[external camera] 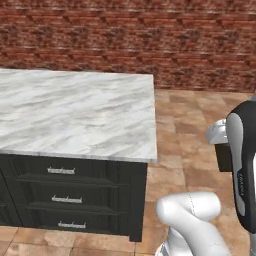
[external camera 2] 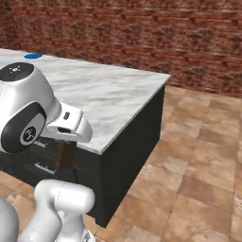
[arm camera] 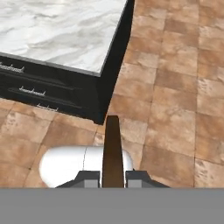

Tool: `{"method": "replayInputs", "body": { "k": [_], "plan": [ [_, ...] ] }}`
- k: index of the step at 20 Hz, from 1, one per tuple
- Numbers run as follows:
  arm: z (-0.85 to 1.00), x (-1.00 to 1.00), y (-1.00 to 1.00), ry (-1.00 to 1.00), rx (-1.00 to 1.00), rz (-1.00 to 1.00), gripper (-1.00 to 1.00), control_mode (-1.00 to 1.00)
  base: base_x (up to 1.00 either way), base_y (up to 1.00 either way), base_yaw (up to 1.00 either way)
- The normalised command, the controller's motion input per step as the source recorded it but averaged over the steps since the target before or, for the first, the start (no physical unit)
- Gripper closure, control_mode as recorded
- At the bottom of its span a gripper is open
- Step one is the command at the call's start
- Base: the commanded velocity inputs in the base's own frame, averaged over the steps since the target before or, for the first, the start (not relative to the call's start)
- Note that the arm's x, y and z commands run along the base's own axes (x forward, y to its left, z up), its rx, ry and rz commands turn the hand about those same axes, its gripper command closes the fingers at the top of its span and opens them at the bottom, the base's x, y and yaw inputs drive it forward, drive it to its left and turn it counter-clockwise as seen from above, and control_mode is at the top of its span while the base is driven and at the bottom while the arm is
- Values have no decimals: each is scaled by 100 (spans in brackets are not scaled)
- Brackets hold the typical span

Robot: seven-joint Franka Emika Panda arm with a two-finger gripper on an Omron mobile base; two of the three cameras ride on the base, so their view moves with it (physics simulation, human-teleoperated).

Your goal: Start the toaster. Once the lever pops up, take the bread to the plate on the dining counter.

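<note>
Brick wall [external camera: 150, 35] in rough red-brown courses runs along the back, terracotta floor tiles [arm camera: 175, 87] spread below it, and right in front sits a white marble worktop [external camera: 75, 115] with grey veins, over black drawers with slim silver handles [external camera: 61, 171]. Way off at the far edge of the marble in the right base view, there's the plate [external camera 2: 33, 56], a flat bright-blue disc, well apart from the arm. Now look at the gripper [arm camera: 113, 177]: its jaws are pinched in tight on the bread [arm camera: 113, 153], a thin dark-brown slice seen edge-on, standing straight up between the dark fingertips [arm camera: 89, 178] in the hand view. From the right base view the bread [external camera 2: 66, 154] hangs as a small brown slab under the white hand, carried in the air in front of the drawer fronts, touching no surface. My read: it's light, dry and stiff after toasting, with a matte crust that gives decent friction, but it's brittle, so a hard squeeze could crack it. Holding it across the flat faces near one edge looks like the right place; it should be lowered gently so it tips flat onto the plate.
</note>
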Motion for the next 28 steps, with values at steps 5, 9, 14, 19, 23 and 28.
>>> {"method": "replayInputs", "body": {
  "k": [5,9,14,19,23,28],
  "plan": [
    [0,0,0,0,0,0,100,100,-1,-41,28],
    [0,0,0,0,0,0,100,100,3,-99,6],
    [0,0,0,0,0,0,100,100,26,-99,6],
    [0,0,0,0,0,0,100,100,69,-89,2],
    [0,0,0,0,0,0,100,100,98,-74,0],
    [0,0,0,0,0,0,100,100,96,-85,1]
  ]
}}
